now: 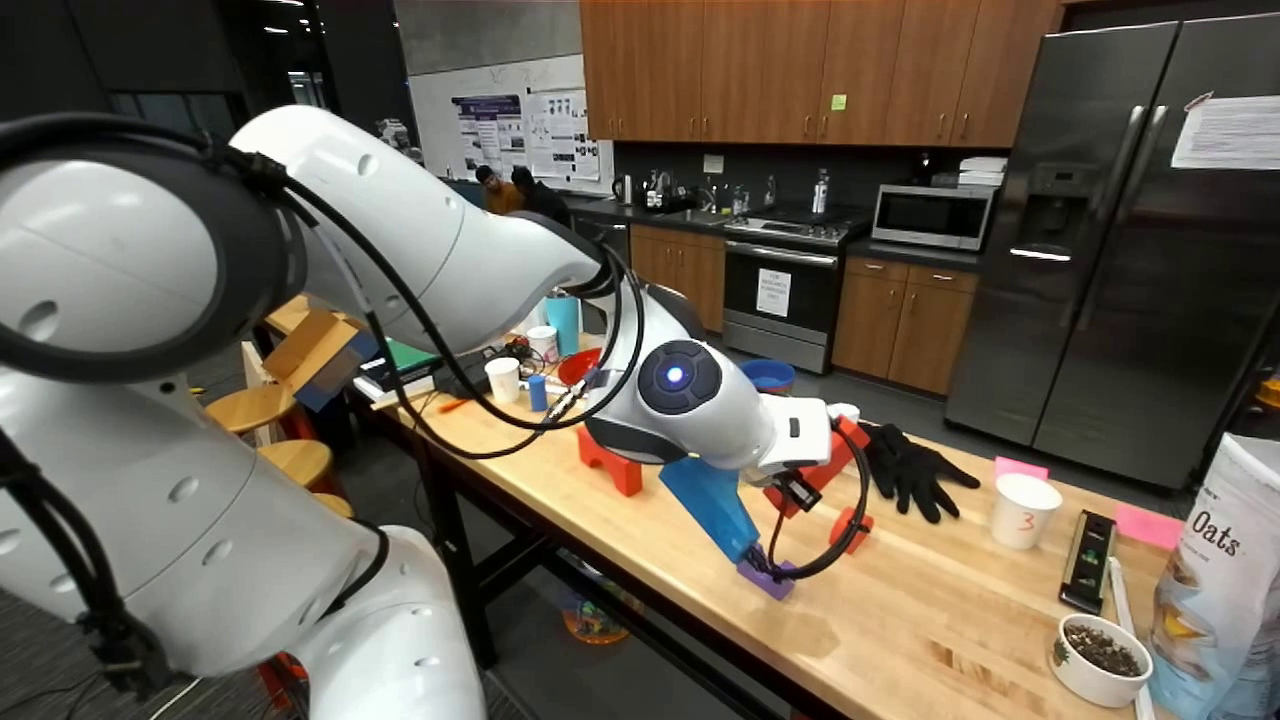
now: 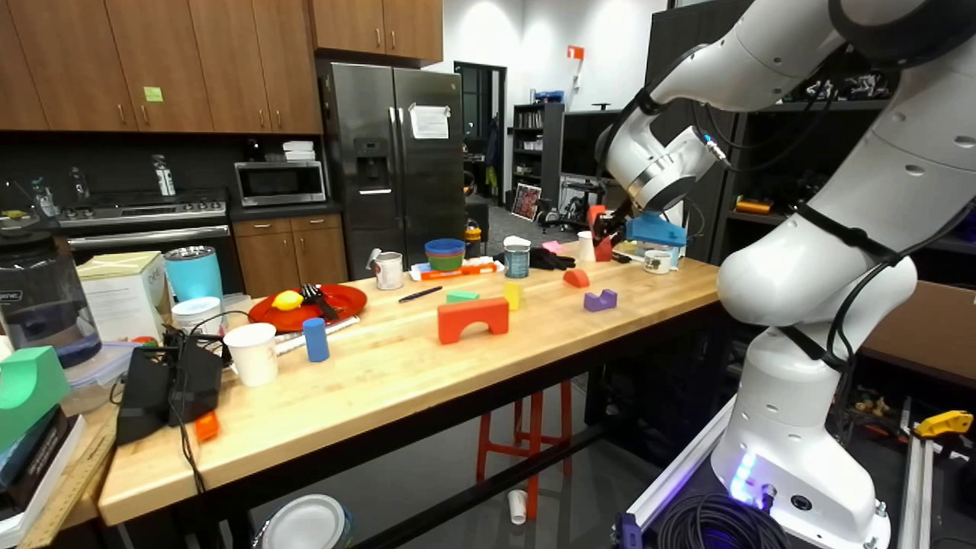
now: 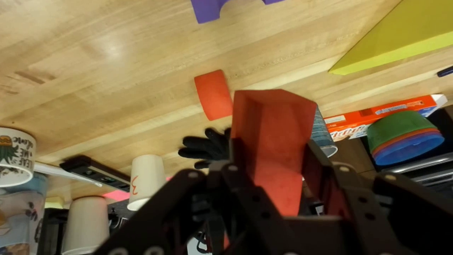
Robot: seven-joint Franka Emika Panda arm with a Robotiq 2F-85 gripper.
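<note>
wrist view: pale glare on the tabletop (image 3: 113,51) at upper left; gripper (image 3: 273,147) dark and softly focused at lower centre. in an exterior view, the white wall (image 2: 488,38) is bright at upper centre, the floor (image 2: 381,465) dim below.

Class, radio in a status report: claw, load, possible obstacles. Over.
Claw closed on red block. Red block aloft over tabletop. Possible obstacles there: black glove, half-round red piece, purple block.

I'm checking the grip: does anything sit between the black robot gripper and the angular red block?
Nothing visible: in the wrist view, the black gripper is clamped directly against both sides of the angular red block.
</note>
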